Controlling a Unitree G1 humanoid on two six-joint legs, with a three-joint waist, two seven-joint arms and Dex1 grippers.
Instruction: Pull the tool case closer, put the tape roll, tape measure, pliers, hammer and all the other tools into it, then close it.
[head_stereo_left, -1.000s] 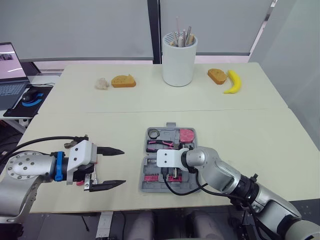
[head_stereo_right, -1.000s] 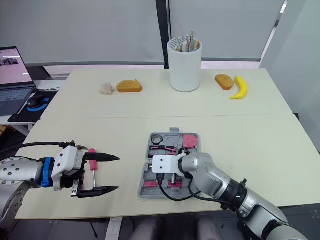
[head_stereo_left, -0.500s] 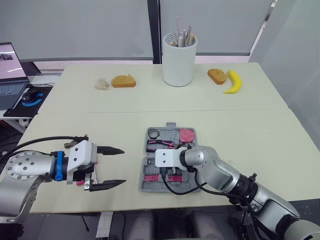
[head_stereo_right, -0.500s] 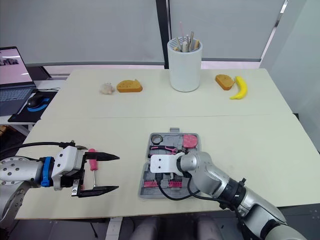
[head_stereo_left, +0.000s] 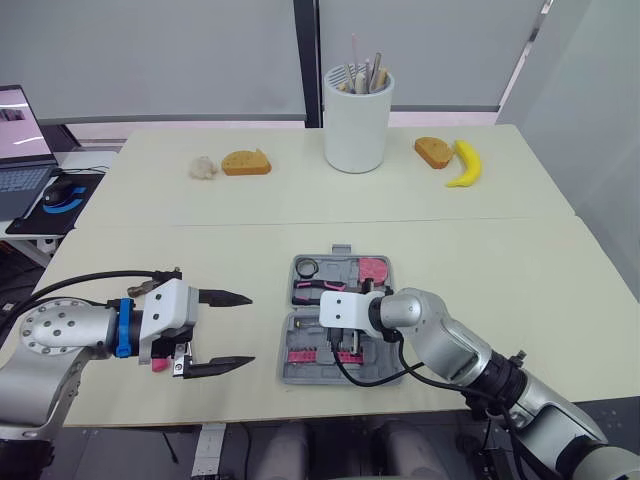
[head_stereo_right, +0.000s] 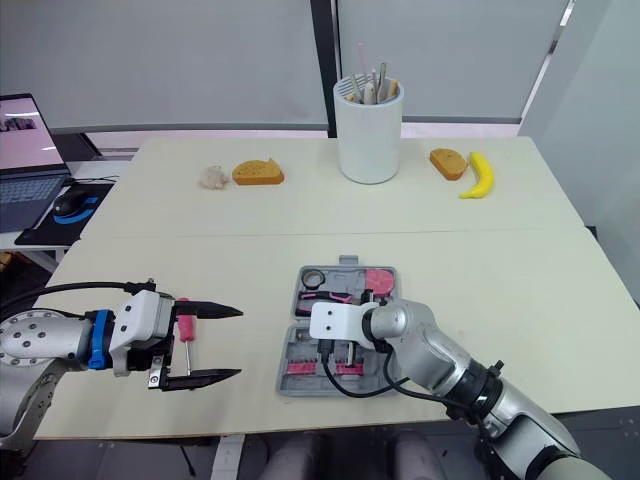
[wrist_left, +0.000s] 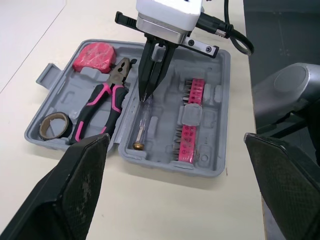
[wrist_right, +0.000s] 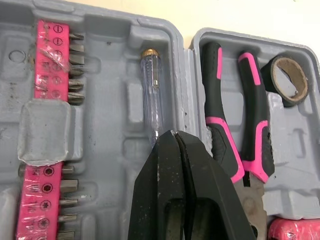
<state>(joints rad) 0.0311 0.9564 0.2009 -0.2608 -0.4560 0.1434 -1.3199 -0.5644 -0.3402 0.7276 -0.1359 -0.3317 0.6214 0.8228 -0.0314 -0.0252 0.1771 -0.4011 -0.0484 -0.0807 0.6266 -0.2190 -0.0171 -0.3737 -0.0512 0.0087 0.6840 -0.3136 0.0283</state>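
Right tool (wrist_right: 174, 137): fingers pressed together, empty, tips over the clear tester screwdriver (wrist_right: 152, 97) in the open tool case (head_stereo_left: 286, 374), apparently seating it. Pliers (wrist_right: 221, 127) lie just beside. Left tool (head_stereo_left: 249, 328): spread wide, empty, apparently readied for the pink screwdriver (head_stereo_right: 184, 322) close under it on the bench (head_stereo_left: 500, 260).

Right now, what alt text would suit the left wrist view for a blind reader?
The right tool, shut, points at a clear screwdriver lying in an open grey tool case. The case's other half holds pink pliers, a tape roll and a pink tape measure.
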